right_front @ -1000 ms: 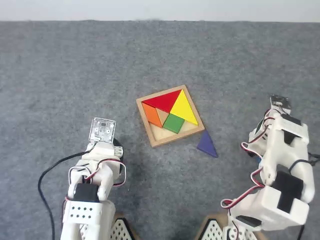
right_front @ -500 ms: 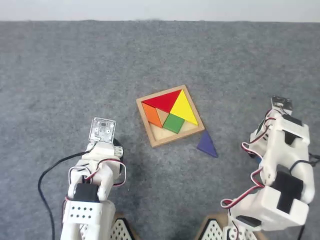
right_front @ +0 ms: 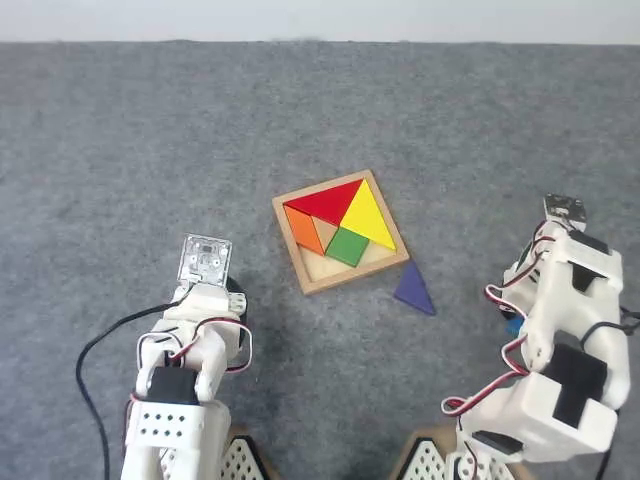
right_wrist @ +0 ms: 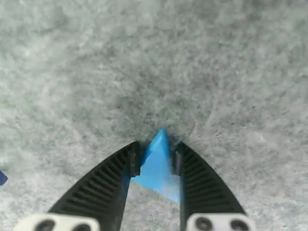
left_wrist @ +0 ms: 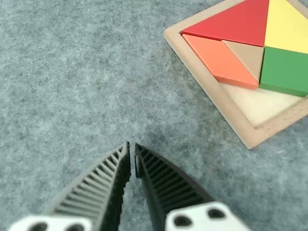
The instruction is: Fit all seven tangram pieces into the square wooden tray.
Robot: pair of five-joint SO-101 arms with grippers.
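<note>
The square wooden tray [right_front: 301, 278] lies turned like a diamond at the middle of the grey carpet. It holds a red triangle [right_front: 325, 203], a yellow triangle [right_front: 368, 218], an orange parallelogram [right_front: 303, 230], a small tan triangle [right_front: 325, 236] and a green square [right_front: 347, 246]. Its near corner shows bare floor. A purple triangle [right_front: 414, 290] lies on the carpet just off the tray's right edge. My right gripper [right_wrist: 156, 147] is down on the carpet at the far right, shut on a light blue triangle [right_wrist: 161, 169]. My left gripper [left_wrist: 131, 149] is shut and holds nothing, left of the tray [left_wrist: 211, 94].
Grey carpet covers the whole table, with wide free room behind and to both sides of the tray. A sliver of the light blue triangle [right_front: 513, 326] peeks out beside the right arm [right_front: 565, 330]. The left arm [right_front: 190, 370] stands at the near left.
The right arm has drawn slightly back toward its base. The left arm, the tray and the purple triangle have not moved.
</note>
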